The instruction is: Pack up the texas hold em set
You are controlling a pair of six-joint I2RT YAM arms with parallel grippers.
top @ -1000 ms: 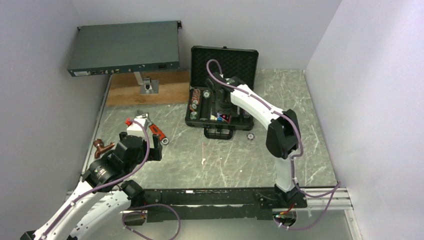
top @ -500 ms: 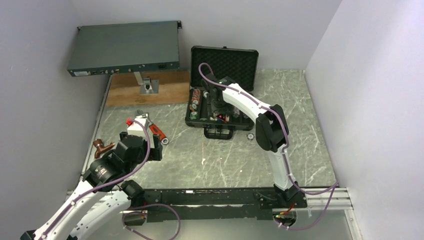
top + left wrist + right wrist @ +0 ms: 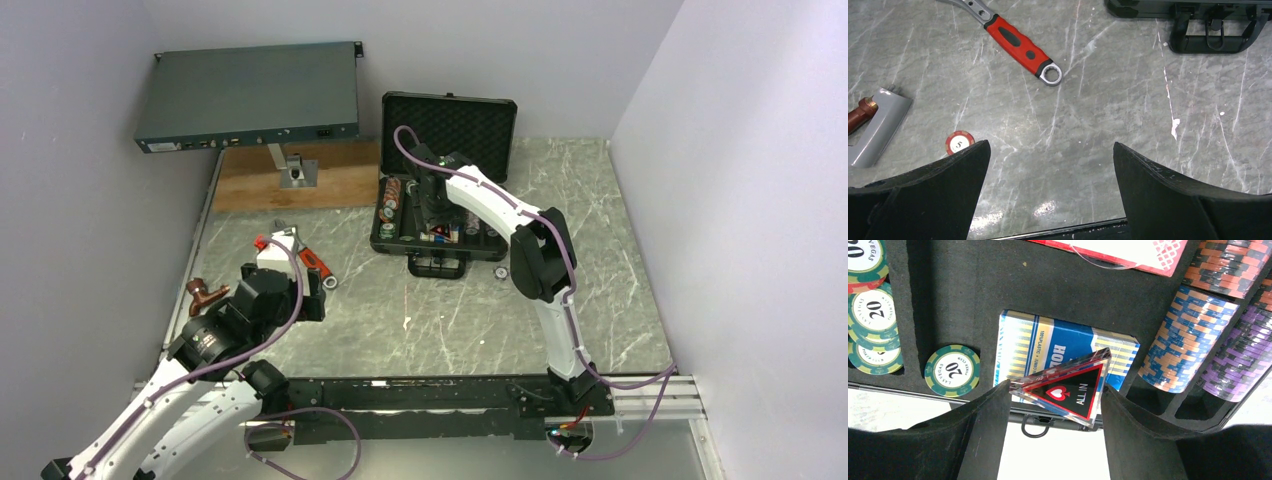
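Held low in the black foam-lined case, the red triangular token is being gripped by the right fingers for stowing; the left fingers are being held open.

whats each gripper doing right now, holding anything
Left gripper: open, holding nothing.
Right gripper: closed on the red triangle token.

1. Table top: grey stone-pattern surface with pale veins; one small glare patch near its front edge.
2. Back wall: plain, pale lilac-white.
3. Left wall and right wall: same plain finish, closing in the table on both sides.
4. Wooden board: brown, lying flat at the table's far-left corner.
5. Light: even, diffuse, soft shadows.
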